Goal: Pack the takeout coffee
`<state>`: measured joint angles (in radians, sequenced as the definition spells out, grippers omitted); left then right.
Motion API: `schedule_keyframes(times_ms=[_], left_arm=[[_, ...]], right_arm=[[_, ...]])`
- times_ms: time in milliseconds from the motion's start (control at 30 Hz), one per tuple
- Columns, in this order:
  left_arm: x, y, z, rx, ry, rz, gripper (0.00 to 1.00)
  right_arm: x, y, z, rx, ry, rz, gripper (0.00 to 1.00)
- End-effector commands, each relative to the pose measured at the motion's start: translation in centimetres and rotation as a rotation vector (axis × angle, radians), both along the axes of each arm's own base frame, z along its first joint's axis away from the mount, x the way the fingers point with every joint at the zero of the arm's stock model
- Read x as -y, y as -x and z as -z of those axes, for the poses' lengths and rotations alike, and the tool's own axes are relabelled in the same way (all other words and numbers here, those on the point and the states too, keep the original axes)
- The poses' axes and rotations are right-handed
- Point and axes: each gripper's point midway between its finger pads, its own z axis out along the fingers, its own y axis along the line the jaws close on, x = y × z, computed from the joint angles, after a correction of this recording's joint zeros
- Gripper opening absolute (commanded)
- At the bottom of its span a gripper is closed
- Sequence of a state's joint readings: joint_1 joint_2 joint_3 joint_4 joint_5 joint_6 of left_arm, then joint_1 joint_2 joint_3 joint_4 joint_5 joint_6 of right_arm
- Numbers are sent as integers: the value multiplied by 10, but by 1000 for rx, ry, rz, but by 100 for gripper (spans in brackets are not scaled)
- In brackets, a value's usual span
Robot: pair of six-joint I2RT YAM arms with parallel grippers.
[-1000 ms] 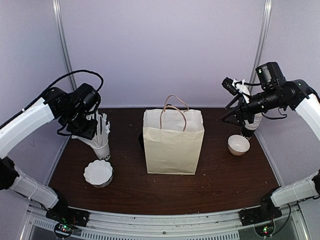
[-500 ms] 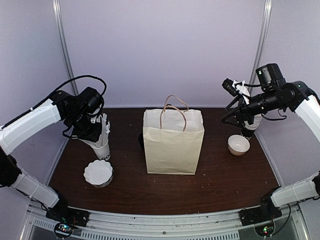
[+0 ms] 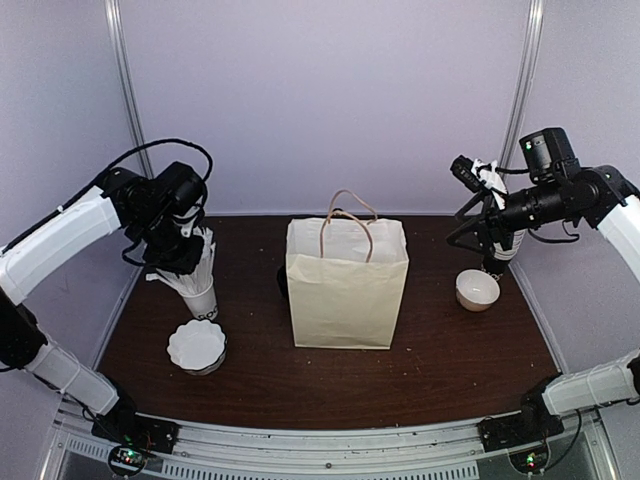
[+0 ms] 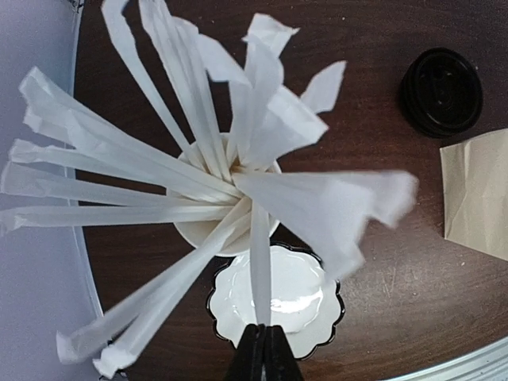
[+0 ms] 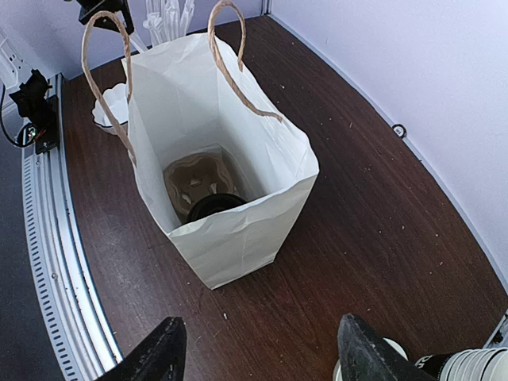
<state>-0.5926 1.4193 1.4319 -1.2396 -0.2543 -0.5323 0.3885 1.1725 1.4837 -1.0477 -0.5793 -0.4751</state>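
1. Left wrist view shows the takeout coffee (image 4: 440, 91) from above. It is a small dark paper cup, and mostly its round black plastic lid with raised rings is visible.
2. It stands upright on the dark brown wooden table (image 3: 440, 350), outside the tall cream paper bag with brown twisted handles (image 3: 346, 290). It is just beside the rear left corner of the bag.
3. To the left of the bag, the left gripper (image 4: 258, 353) hangs above a white cup of paper-wrapped straws (image 4: 190, 234). Its jaws are pressed together on the end of a single straw (image 4: 260, 270).
4. To the right of the bag and higher than it, the right gripper (image 5: 260, 337) has its jaws wide apart with nothing between them.
5. At the bottom of the bag lies a dark round shape (image 5: 213, 206). I cannot tell what it is.
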Motion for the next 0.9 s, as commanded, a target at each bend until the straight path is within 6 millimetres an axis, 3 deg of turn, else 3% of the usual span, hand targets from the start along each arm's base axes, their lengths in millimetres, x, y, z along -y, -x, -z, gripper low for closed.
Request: schedule_keyframes(times_ms=[0, 233, 300, 500, 733, 867], left_arm=[[-14, 13, -47, 42, 9, -1, 0], [-38, 34, -121, 133, 14, -15, 0], [-38, 40, -141, 158, 53, -5, 0], [-20, 61, -174, 168, 230, 63, 0], [32, 66, -247, 408, 579, 305, 0], [78, 58, -257, 390, 735, 454, 0]], right_arm=[[3, -3, -4, 33, -1, 13, 69], [0, -6, -6, 20, -1, 1, 69], [0, -6, -8, 21, -2, -3, 69], [0, -9, -8, 17, 9, 0, 69], [5, -13, 3, -5, 31, 29, 70], [11, -10, 1, 11, 34, 45, 71]])
